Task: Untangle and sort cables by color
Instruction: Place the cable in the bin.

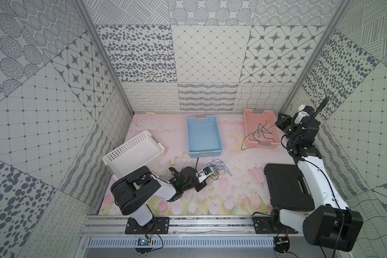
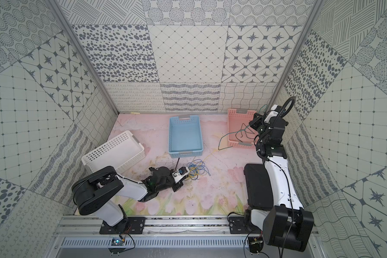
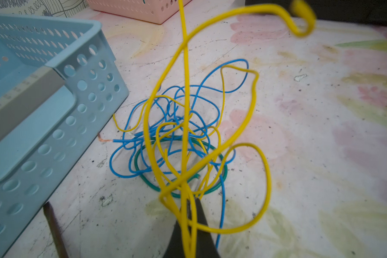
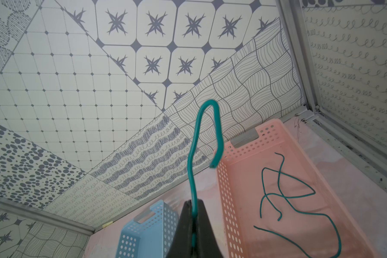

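Green cable [image 4: 190, 178] pinched, right gripper [image 4: 193, 204] raised

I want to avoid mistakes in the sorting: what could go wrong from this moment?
1. The left gripper is shut on a yellow cable that loops through the blue cables; pulling may drag them along.
2. The green cable in the right gripper runs out over the rim of the pink basket; released now, part may stay outside.

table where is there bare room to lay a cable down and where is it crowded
Bare: the mat between white basket and blue basket, and the front stretch between the left arm and black case. Crowded: the cable tangle before the blue basket, and green cable trailing beside the pink basket.
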Controlling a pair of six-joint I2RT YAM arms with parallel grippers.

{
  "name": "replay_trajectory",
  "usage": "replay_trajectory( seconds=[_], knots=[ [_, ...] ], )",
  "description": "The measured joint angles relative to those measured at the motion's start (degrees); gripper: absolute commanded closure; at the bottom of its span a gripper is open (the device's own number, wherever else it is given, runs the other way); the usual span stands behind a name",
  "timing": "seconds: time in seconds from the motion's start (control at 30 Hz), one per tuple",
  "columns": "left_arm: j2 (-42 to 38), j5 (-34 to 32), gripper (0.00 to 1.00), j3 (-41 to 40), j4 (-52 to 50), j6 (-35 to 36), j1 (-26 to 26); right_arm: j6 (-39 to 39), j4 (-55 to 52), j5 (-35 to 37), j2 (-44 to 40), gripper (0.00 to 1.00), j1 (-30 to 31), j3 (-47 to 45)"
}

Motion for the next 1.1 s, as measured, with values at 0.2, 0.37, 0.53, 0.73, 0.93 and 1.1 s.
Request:
replay_trajectory(
  seconds=[0.2, 0.37, 0.53, 0.73, 0.93, 1.1],
  knots=[
    [0.09, 0.42, 1.0, 1.36, -2.05, -0.26, 0.87, 10.08, 16.83, -14.14, 8.35, 1.0, -6.71, 0.04],
    [0.96, 0.61, 1.0, 2.23, -4.42, -0.42, 1.53, 16.7, 23.19, -19.12, 12.09, 1.0, -7.93, -1.64],
    [1.38, 1.36, 1.0, 2.47, -5.75, -0.68, 2.47, 15.32, 17.33, -13.42, 8.22, 1.0, -6.95, -1.11],
    [-0.92, 3.69, 0.48, 5.22, -9.73, -3.28, 2.86, 9.09, 9.97, 1.49, 8.24, 1.0, -4.09, 1.92],
    [-8.02, 5.22, 0.21, 8.31, -15.43, -8.09, 2.89, 1.92, 3.63, 16.11, 16.57, 1.0, -0.26, 6.25],
    [-16.02, 5.16, 0.13, 8.76, -20.72, -12.46, 2.89, -3.69, -0.35, 23.3, 24.13, 1.0, 1.09, 14.27]
  ],
)
